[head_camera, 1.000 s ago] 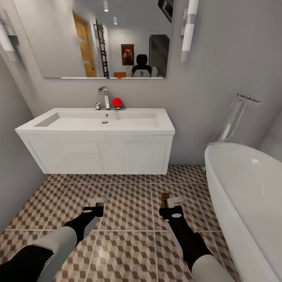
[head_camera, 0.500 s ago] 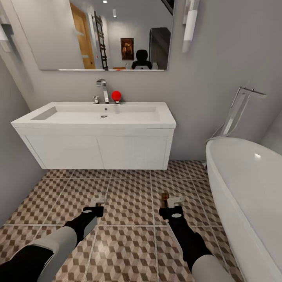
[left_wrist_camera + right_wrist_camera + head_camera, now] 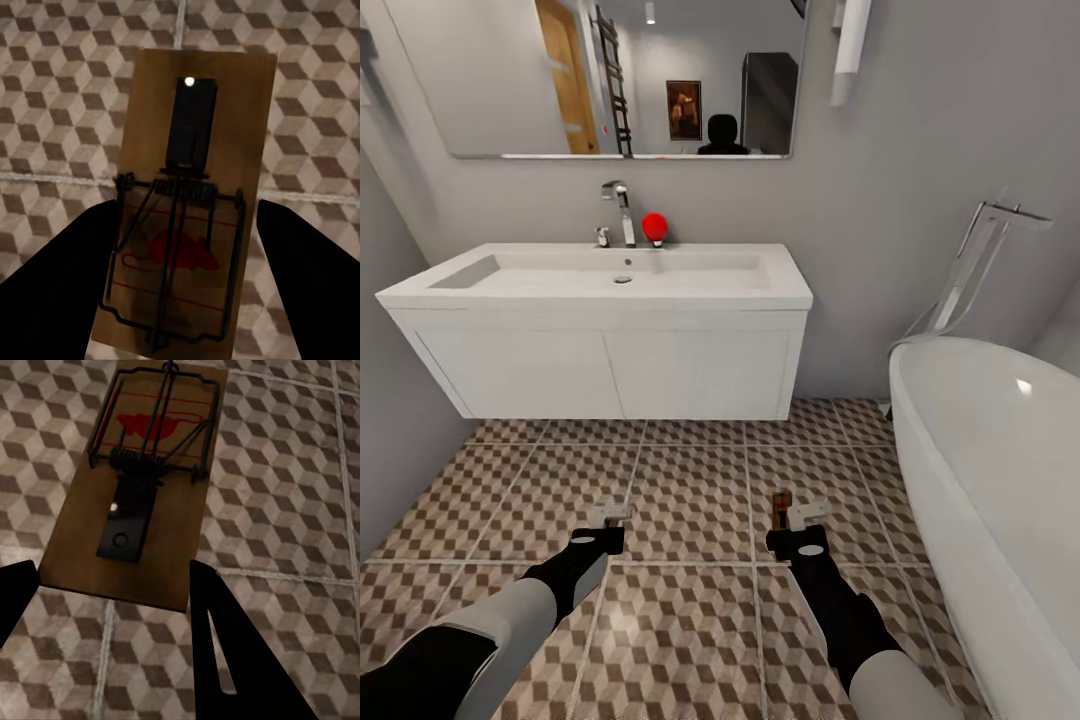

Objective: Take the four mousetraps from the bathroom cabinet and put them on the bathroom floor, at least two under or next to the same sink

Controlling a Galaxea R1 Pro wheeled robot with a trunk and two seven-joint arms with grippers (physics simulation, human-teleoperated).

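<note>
In the head view both grippers hover well above the cube-patterned bathroom floor (image 3: 695, 480), in front of the white bathroom sink (image 3: 690, 270) on its wall-hung vanity. My left gripper (image 3: 610, 520) is shut on a mousetrap (image 3: 616, 511). In the left wrist view that brown board with a wire spring and red mouse print (image 3: 187, 202) sits between the dark fingers (image 3: 64, 285). My right gripper (image 3: 797, 517) is shut on a second mousetrap (image 3: 781, 504), and its board (image 3: 139, 480) reaches out past the fingers (image 3: 225, 652) above the tiles. The cabinet is out of view.
A white oval bathtub (image 3: 1000, 470) with a chrome floor-standing tap (image 3: 980, 260) fills the right side. A grey wall (image 3: 400, 430) closes the left. A chrome faucet (image 3: 622, 208) and a red ball (image 3: 653, 226) stand on the sink. Open tiles lie under the vanity (image 3: 610, 375).
The whole picture has shifted: sink, mirror and tub sit higher and nearer, so the camera has moved towards the sink. Both arms keep the same pose with their traps.
</note>
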